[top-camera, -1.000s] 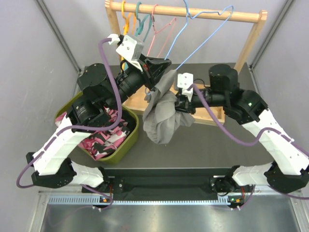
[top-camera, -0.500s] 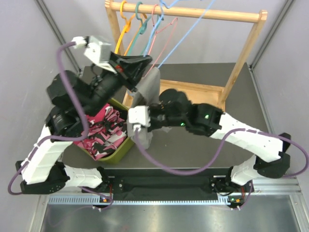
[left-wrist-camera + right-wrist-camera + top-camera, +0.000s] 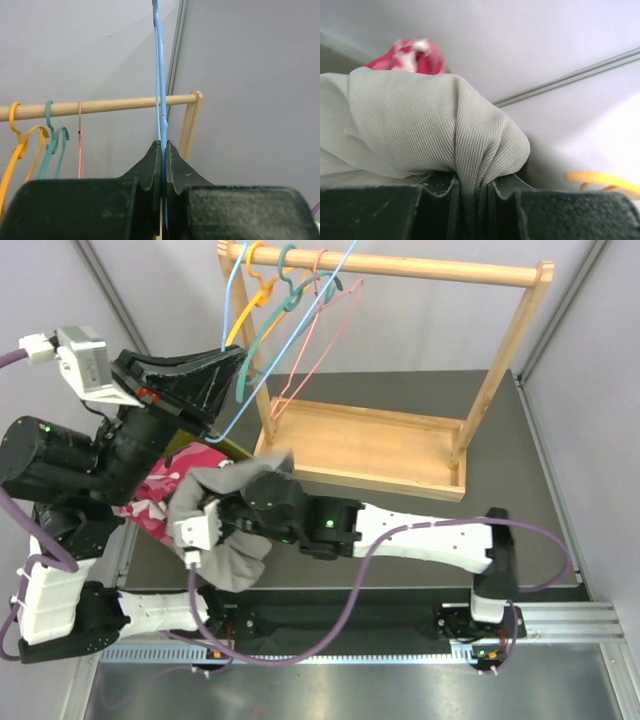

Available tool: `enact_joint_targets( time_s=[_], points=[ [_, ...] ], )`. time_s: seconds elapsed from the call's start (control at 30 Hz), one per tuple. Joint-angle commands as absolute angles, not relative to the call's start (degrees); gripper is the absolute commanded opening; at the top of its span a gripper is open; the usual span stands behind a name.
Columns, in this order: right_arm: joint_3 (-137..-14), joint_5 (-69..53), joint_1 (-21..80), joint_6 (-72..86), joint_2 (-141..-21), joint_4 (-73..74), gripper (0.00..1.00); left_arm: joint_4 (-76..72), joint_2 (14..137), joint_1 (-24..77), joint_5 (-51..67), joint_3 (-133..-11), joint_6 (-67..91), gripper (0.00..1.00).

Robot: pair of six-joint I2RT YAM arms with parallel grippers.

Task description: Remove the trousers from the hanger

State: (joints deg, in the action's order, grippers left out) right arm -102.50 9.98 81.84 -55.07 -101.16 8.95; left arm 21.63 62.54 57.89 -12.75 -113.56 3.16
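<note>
My left gripper [image 3: 232, 365] is shut on the thin blue hanger [image 3: 262, 390], held high at the left of the wooden rack [image 3: 400, 268]. In the left wrist view the blue hanger [image 3: 160, 100] stands straight up from between my left gripper's [image 3: 163, 146] closed jaws, with no cloth on it. The grey trousers [image 3: 235, 565] are bunched at the near left of the table, apart from the hanger. My right gripper [image 3: 222, 508] is shut on them. A fold of the ribbed grey trousers [image 3: 420, 125] is pinched in my right gripper [image 3: 474, 181].
Yellow [image 3: 250, 315], teal [image 3: 285, 300] and pink [image 3: 320, 330] hangers hang at the left end of the rack rod. The rack's wooden tray base [image 3: 370, 450] lies mid-table. Pink and red clothes [image 3: 150, 502] lie under my left arm, beside the trousers.
My right arm has swept left and toward the near edge, carrying the trousers off the hanger. My left gripper has risen and moved left with the blue hanger, which is bare now.
</note>
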Motion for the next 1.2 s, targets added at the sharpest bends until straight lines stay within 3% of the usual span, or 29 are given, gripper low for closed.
enact_joint_targets(
  time_s=[0.0, 0.27, 0.47, 0.57, 0.6, 0.63, 0.67, 0.8, 1.17],
  points=[
    [-111.61, 12.39, 81.65, -59.58, -105.63, -9.82, 0.0, 21.71, 60.91, 57.83, -13.88, -115.23, 1.94, 0.0],
    [-130.58, 12.13, 78.23, -60.73, -123.81, -14.24, 0.0, 23.56, 57.31, 57.83, -17.66, -113.03, 0.53, 0.0],
    [-131.04, 10.45, 75.5, -62.49, -129.36, -13.37, 0.15, 23.99, 55.99, 57.83, -18.72, -111.1, -1.23, 0.0],
    [-130.18, 10.63, 73.74, -60.92, -130.34, -8.99, 0.34, 24.26, 55.72, 57.83, -19.16, -110.31, -1.58, 0.0],
    [-129.03, 10.03, 73.39, -60.39, -129.73, -7.66, 0.54, 24.61, 55.55, 57.83, -19.33, -110.13, -1.58, 0.0],
    [-127.37, 8.45, 73.21, -60.21, -128.51, -6.69, 0.65, 24.78, 55.46, 57.75, -19.42, -109.69, -1.67, 0.0],
    [-122.74, 7.57, 73.21, -60.03, -125.71, -6.85, 0.82, 24.87, 55.28, 57.83, -19.6, -109.43, -1.76, 0.0],
    [-117.16, 4.66, 73.91, -59.07, -119.72, -1.87, 1.0, 25.05, 54.85, 57.83, -20.13, -108.02, -1.93, 0.0],
    [-116.71, 0.35, 78.31, -58.89, -108.2, 14.75, 1.0, 24.78, 54.4, 57.83, -18.2, -106.7, -0.17, 0.0]
  ],
)
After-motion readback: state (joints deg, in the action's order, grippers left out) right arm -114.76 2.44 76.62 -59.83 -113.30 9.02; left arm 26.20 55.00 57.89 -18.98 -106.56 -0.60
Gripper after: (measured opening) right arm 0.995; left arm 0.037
